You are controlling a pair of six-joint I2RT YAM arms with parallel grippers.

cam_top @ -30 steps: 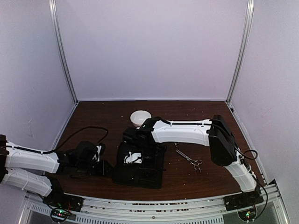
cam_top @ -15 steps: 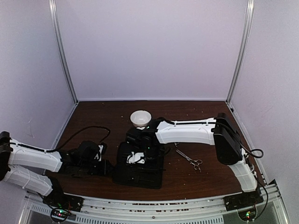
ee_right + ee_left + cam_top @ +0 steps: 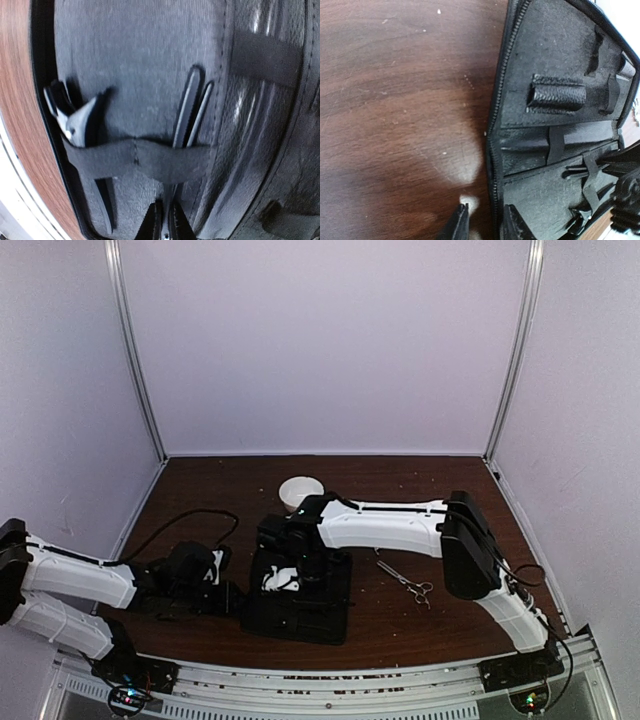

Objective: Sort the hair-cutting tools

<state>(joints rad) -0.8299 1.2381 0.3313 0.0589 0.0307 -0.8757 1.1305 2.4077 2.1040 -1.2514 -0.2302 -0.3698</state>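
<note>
Two thin black sticks sit under a strap inside the open case. The right claw is pinched together at one's lower end, but it is unclear whether it truly holds it. A pair of scissors lies on the table right of the case. The left claw straddles the case's edge; clamped or not, I cannot tell. A skewed pull could snag the stick on the strap and drag the case. A second ago the right claw stood wider.

Lab test booth: plain white walls, metal corner posts, brown tabletop.
</note>
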